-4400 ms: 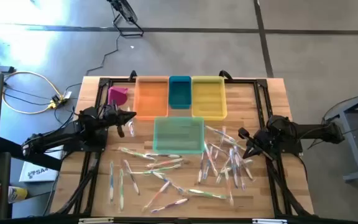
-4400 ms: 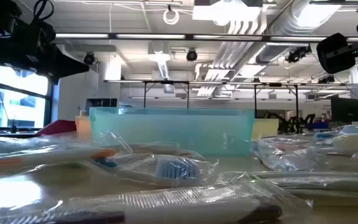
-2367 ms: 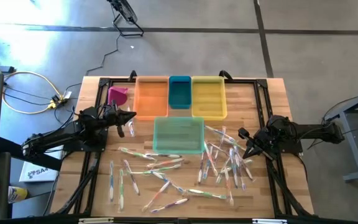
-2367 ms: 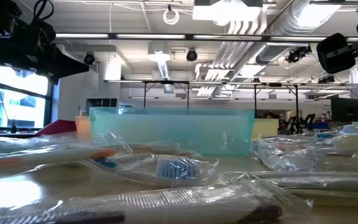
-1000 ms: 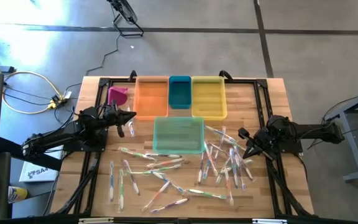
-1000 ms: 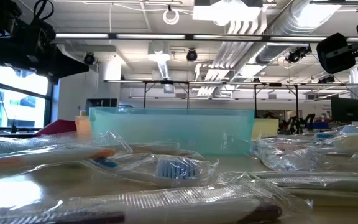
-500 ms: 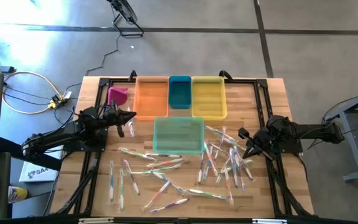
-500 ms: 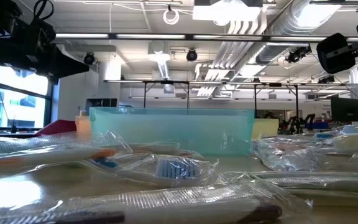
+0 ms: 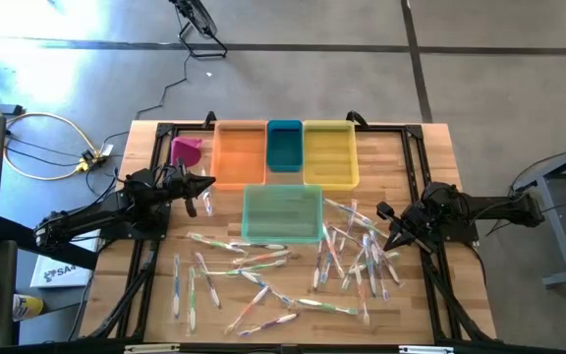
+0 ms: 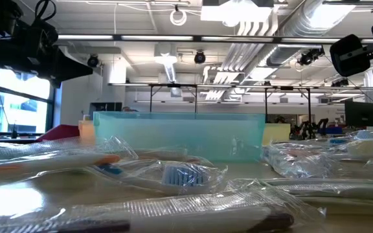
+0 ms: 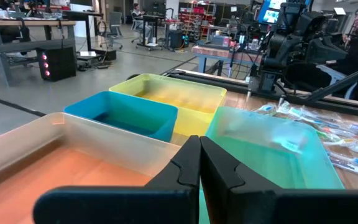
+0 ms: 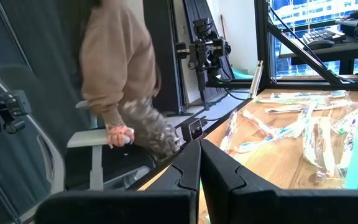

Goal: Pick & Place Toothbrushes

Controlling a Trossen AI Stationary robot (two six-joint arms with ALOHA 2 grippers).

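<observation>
Left gripper: your left gripper (image 9: pixel 204 187) hangs over the table's left side, just beside the orange bin (image 9: pixel 239 152), fingers pressed together and holding nothing.
Right gripper: your right gripper (image 9: pixel 382 211) sits at the right edge of the scatter, pinched closed too and empty.
Toothbrushes: the toothbrushes (image 9: pixel 347 251) lie loose on the wood, a thick crossed heap near the right gripper and a thinner spread toward the front left. None appears to be in a bin yet.
Handling: expect them to be light, stiff and slippery; the low view shows crinkly clear wrappers (image 10: pixel 173 175), so a pinch may slide. Take one across the middle of its handle, choosing an outlying brush that is not overlapped.
Bins: the green bin (image 9: pixel 282 213) stands nearest the pile, with the blue bin (image 9: pixel 284 145) and yellow bin (image 9: pixel 329 152) behind it and a pink piece (image 9: pixel 186 149) at far left.
Surface: a wooden table (image 9: pixel 421 157) with a dark frame.
Room: bare concrete floor, coiled cable (image 9: pixel 47 147); a person (image 12: pixel 120 81) stands off the table's edge.
</observation>
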